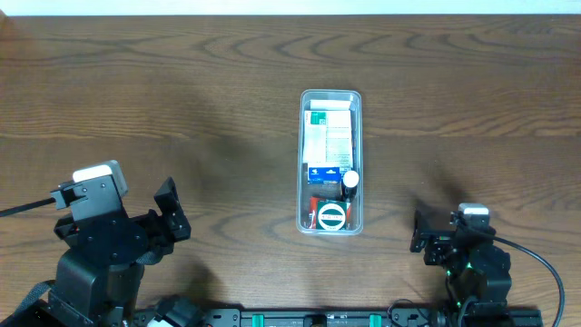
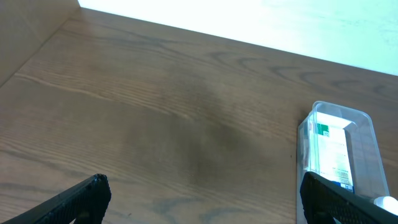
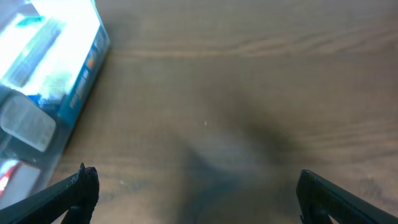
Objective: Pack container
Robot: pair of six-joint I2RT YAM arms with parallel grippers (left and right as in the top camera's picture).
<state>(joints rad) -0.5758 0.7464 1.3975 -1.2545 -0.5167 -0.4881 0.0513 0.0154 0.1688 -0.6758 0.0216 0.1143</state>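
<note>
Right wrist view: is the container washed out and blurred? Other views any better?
Right wrist: yes, the container is out of focus and its top is blown out to white; a soft dark shadow lies on the table. Left wrist: container sharper, but the strip beyond the table's far edge is overexposed. Overhead: even light, container sharp, labels inside too small to read.

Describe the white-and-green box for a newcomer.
On the wooden table, find the clear container at its centre. The white-and-green box fills its top end in the overhead view. It is the palest, largest item; the blue box sits below it.
</note>
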